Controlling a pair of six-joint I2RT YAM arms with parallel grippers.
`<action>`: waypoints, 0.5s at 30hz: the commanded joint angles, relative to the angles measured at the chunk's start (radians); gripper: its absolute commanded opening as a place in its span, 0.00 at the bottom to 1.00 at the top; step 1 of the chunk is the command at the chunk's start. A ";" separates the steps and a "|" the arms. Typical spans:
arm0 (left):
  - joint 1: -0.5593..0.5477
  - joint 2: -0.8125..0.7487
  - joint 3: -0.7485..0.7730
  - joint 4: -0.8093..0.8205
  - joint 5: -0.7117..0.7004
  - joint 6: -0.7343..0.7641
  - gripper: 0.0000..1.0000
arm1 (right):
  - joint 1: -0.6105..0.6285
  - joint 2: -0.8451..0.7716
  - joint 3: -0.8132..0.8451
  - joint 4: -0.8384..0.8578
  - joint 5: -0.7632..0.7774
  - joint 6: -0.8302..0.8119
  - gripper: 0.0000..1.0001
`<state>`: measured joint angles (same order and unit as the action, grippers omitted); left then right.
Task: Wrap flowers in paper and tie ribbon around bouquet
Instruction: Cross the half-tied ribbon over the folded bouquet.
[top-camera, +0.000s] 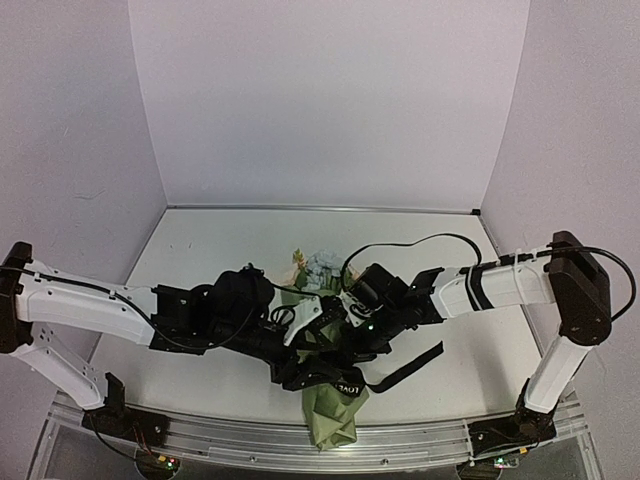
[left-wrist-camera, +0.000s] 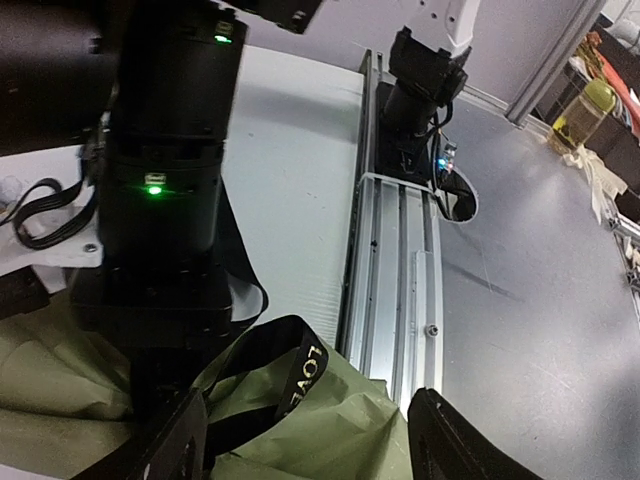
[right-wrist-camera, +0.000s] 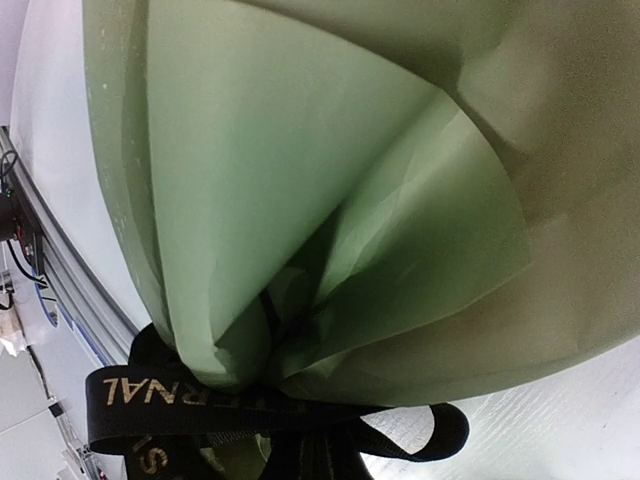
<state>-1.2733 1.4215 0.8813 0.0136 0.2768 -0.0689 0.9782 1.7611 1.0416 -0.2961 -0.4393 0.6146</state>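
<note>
The bouquet lies mid-table under both arms. Its flowers (top-camera: 316, 268) show at the far end, and the olive-green paper (top-camera: 336, 418) reaches the near edge. The black lettered ribbon (top-camera: 346, 384) circles the paper, with one tail (top-camera: 420, 364) trailing right. In the left wrist view my left gripper (left-wrist-camera: 310, 452) is open. Its fingers (left-wrist-camera: 455, 445) stand either side of the paper (left-wrist-camera: 340, 430) and a ribbon loop (left-wrist-camera: 300, 375). In the right wrist view the paper (right-wrist-camera: 300, 180) fills the frame. My right gripper (right-wrist-camera: 325, 465) is shut where the ribbon (right-wrist-camera: 170, 400) gathers.
The aluminium rail (top-camera: 300, 440) runs along the table's near edge, and the paper tip hangs over it. The right arm's black wrist (left-wrist-camera: 160, 200) stands close to the left gripper. White walls enclose the back and sides. Bottles and clutter (left-wrist-camera: 580, 110) sit beyond the table.
</note>
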 joint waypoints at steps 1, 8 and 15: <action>0.057 -0.049 -0.045 0.053 -0.081 -0.069 0.67 | 0.010 -0.042 0.009 0.023 -0.002 -0.036 0.00; 0.149 0.084 0.038 -0.069 -0.072 -0.083 0.47 | 0.024 -0.063 -0.001 0.023 0.000 -0.058 0.00; 0.149 0.199 0.133 -0.139 -0.023 -0.062 0.41 | 0.028 -0.073 -0.011 0.023 0.003 -0.057 0.00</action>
<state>-1.1203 1.5882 0.9336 -0.0774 0.2213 -0.1368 1.0000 1.7281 1.0391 -0.2910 -0.4393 0.5733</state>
